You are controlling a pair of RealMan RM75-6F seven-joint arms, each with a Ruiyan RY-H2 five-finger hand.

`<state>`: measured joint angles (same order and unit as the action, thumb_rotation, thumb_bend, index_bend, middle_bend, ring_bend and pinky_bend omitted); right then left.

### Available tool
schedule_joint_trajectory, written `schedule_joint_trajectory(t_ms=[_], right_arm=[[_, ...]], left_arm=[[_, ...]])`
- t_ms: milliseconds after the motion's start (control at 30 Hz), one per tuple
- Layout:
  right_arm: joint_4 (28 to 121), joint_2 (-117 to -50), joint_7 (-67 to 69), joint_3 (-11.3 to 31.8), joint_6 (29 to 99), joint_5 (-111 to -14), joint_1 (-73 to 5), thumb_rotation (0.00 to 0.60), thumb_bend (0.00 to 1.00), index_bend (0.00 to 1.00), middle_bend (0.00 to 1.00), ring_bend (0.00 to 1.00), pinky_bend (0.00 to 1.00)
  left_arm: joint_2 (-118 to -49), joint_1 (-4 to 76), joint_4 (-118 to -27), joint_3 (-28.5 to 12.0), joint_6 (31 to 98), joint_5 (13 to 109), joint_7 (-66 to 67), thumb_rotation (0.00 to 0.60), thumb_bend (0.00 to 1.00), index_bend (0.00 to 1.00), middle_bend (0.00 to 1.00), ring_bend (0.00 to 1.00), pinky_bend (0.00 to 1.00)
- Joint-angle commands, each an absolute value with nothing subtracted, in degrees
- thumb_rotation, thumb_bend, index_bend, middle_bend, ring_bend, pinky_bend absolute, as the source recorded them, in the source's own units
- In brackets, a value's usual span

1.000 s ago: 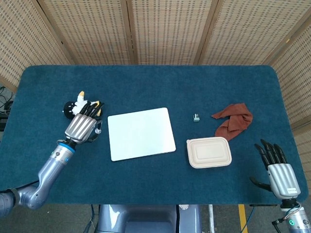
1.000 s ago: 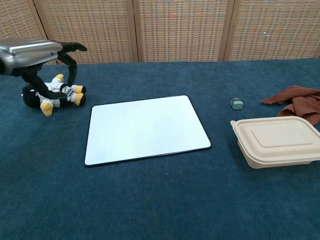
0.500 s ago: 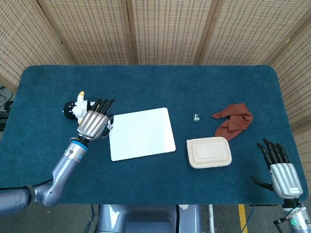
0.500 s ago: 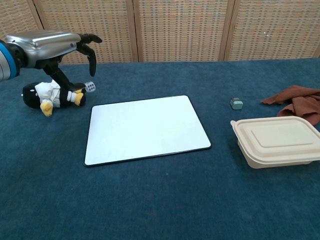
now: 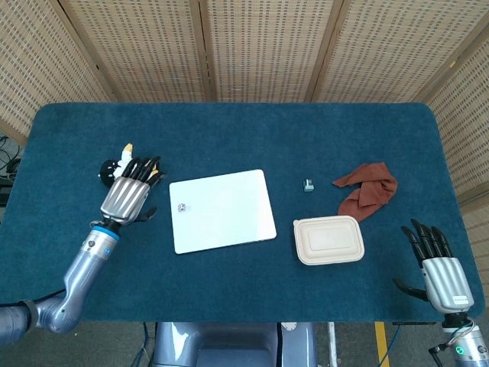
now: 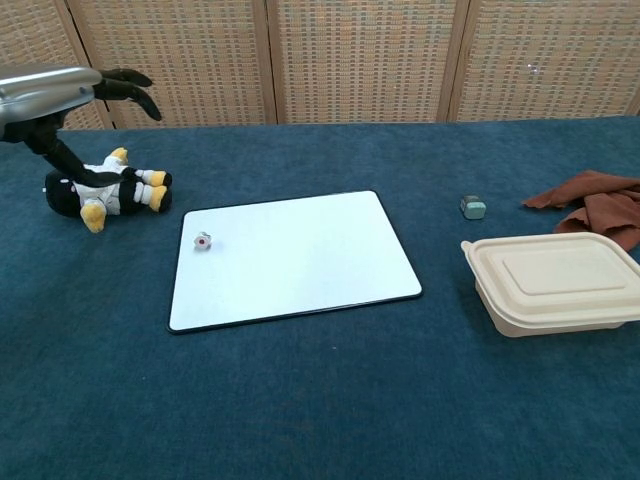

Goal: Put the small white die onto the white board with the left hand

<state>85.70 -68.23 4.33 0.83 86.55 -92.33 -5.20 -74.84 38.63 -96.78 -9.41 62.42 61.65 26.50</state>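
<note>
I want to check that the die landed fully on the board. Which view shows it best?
The chest view: the die is larger there, sitting on the board near its left edge, a red dot visible. The head view shows it only as a tiny speck on the board.

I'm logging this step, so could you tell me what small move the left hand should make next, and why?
Probably just draw the left hand back to rest. The die lies on the board near its left edge, apart from the hand, whose fingers are spread and hold nothing. The placing looks done, so no further reach seems needed.
</note>
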Motion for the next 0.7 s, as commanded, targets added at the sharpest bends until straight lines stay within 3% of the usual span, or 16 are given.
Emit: schedule_joint_trajectory(t_ms=[33, 100, 333, 467, 700], right_arm=[[85.69, -68.26, 4.2, 0.8, 86.52, -92.37, -5.2, 0.6, 0.21, 0.0, 0.0, 0.0, 0.0], [85.79, -68.38, 3.68, 0.69, 86.36, -92.5, -5.27, 0.6, 0.21, 0.0, 0.0, 0.0, 0.0], [86.12, -68.51, 2.61, 1.01, 86.74, -92.06, -5.05, 0.6, 0.21, 0.0, 0.0, 0.0, 0.0], [86.22, -68.77, 1.71, 0.96, 86.42, -91.98, -5.13, 0.6, 0.21, 0.0, 0.0, 0.0, 0.0], [86.2, -69.22, 0.5, 0.96, 86.24, -92.07, -5.26, 0.6, 0.21, 0.0, 0.0, 0.0, 0.0]], left_arm=[[-73.02, 35.08, -98.28, -7.03, 65.53, 64.79, 22.61, 0.6, 0.31, 0.19, 0.0, 0.0, 0.0], [-71.56, 29.67, -99.19, -3.2, 70.51, 68.37, 18.8, 0.6, 0.31, 0.19, 0.0, 0.0, 0.0], [-73.09, 17.78, -93.04, 3.97, 84.6, 79.64, 9.75, 0.6, 0.3, 0.16, 0.0, 0.0, 0.0], [-74.17, 14.27, -89.02, 5.07, 88.35, 82.45, 7.81, 0.6, 0.3, 0.14, 0.0, 0.0, 0.0], [-73.96, 12.91, -88.18, 4.47, 88.79, 84.6, 7.56, 0.6, 0.3, 0.11, 0.0, 0.0, 0.0]])
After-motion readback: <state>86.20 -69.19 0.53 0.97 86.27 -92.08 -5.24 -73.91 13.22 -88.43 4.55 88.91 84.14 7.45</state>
